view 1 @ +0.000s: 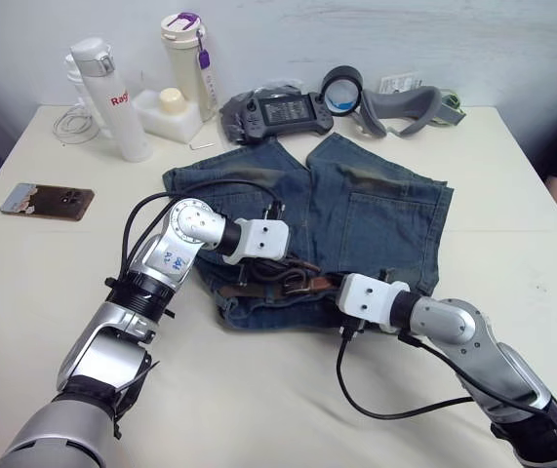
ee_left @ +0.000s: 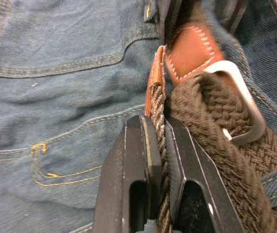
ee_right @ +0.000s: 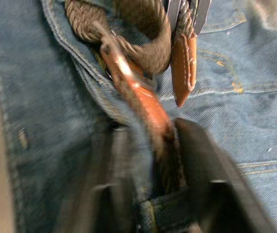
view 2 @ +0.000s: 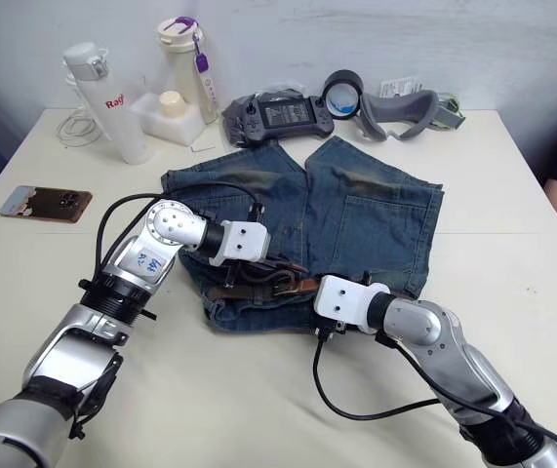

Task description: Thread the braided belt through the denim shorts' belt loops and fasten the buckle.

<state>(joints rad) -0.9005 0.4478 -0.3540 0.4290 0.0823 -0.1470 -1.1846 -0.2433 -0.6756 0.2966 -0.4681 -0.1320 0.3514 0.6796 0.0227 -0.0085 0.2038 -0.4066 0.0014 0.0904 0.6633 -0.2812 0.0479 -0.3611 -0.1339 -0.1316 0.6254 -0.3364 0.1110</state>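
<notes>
Left gripper [ee_left: 160, 160], two black fingers, pinched on the braided belt [ee_left: 211, 145], a dark brown woven strap with tan leather tabs, gripping it edge-on just short of a stitched leather tab. Immediately past the fingertips and to one side, the buckle [ee_left: 247, 104], a small silver rectangular metal frame, lies over the weave, touching it. Under and around this gripper spreads the denim shorts [view 1: 376, 210], faded blue jean cloth with yellow stitching, flat on a cream tabletop [view 1: 288, 409] with the waistband toward the robot. Right gripper [ee_right: 165, 160] meets the same belt from the opposite side; its black fingers close on a tan leather tab at the waistband edge, though motion blur makes the exact contact hard to read. Just ahead of its fingertips the strap curls into a loop against the waistband. The two grippers sit near each other across the waistband, belt bunched between them. Well beyond both: a black handheld controller [view 1: 278, 112] and white bottles [view 1: 112, 93].
</notes>
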